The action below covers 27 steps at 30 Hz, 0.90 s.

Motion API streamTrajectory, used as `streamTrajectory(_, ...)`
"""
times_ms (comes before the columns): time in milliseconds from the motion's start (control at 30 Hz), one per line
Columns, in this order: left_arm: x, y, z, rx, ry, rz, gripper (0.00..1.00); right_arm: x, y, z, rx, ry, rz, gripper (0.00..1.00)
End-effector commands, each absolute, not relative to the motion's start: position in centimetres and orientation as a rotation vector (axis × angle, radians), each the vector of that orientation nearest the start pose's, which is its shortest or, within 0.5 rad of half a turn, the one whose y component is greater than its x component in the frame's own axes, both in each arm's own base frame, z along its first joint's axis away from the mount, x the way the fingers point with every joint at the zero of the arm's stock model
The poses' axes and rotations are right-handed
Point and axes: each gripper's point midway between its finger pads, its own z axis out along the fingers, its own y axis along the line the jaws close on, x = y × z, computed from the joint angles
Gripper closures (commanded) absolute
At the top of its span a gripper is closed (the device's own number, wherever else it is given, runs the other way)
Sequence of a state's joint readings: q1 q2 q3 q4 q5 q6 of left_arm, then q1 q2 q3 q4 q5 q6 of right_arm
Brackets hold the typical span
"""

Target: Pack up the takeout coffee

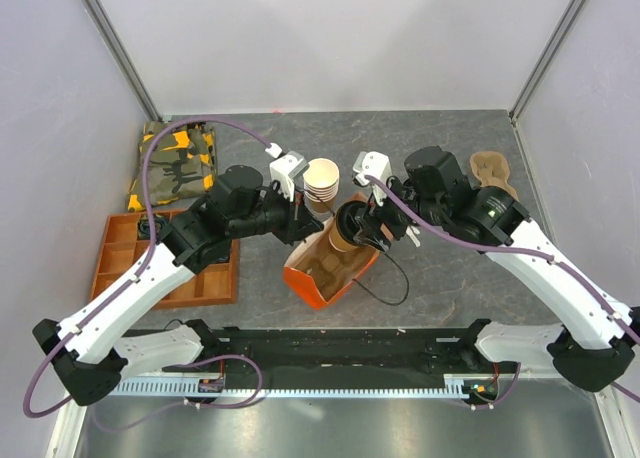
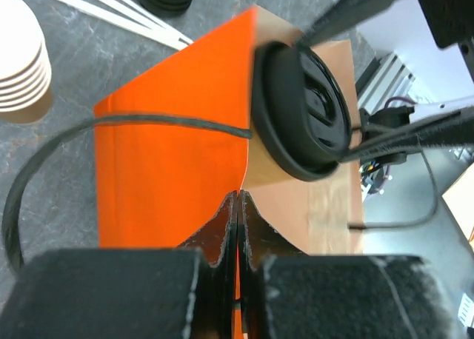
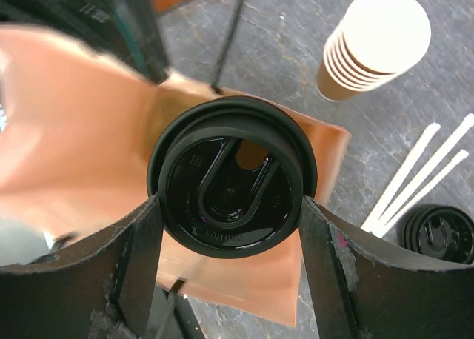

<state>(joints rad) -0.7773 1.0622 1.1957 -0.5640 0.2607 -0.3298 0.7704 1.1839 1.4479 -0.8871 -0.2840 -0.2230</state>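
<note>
Takeout coffee point(image 3: 231, 198): lid noted as glossy black moulded plastic. Bag point(image 2: 170, 169): matt paper, orange outside, brown kraft inside. Stacked cups point(image 3: 374, 47): matt tan paper, white-lined. Tabletop point(image 3: 296, 28): dull grey, stone-patterned. Tray point(image 1: 205, 288): wood, brown, matt.

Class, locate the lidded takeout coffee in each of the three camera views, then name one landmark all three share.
Top external: takeout coffee at centre, over the mouth of the orange bag.
Left wrist: upper right of centre, its black lid against the bag's edge.
Right wrist: dead centre, black lid facing the camera.
Shared landmark: stack of lidless tan cups, near the bag.
</note>
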Motion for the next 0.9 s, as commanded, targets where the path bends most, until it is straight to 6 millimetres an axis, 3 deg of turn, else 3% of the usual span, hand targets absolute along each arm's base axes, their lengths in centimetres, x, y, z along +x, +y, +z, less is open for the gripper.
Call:
streamTrajectory(0,19.9,-27.7,31.4,0.642,1.93,-0.95,0.98,21.7,25.9,32.2,-1.1,1.849,0.584,0.71)
streamTrajectory(233,20.0,-27.8,31.2,0.622,1.924,-0.962,0.98,22.2,26.1,29.2,-1.159,1.869,0.476,0.71)
streamTrajectory(433,20.0,-27.3,31.4,0.611,1.907,-0.949,0.98,19.8,26.4,27.5,-1.269,1.838,0.511,0.72)
streamTrajectory(600,19.7,-27.4,32.0,0.626,1.862,-0.964,0.98,19.5,25.7,25.7,-1.297,1.849,0.461,0.72)
streamTrajectory(767,17.8,-27.4,32.8,0.73,1.737,-1.034,0.98,19.9,24.9,24.1,-1.266,1.806,0.383,0.74)
streamTrajectory(867,16.5,-27.6,32.1,0.813,1.717,-1.073,0.98,20.2,24.8,23.6,-1.278,1.777,0.352,0.74)
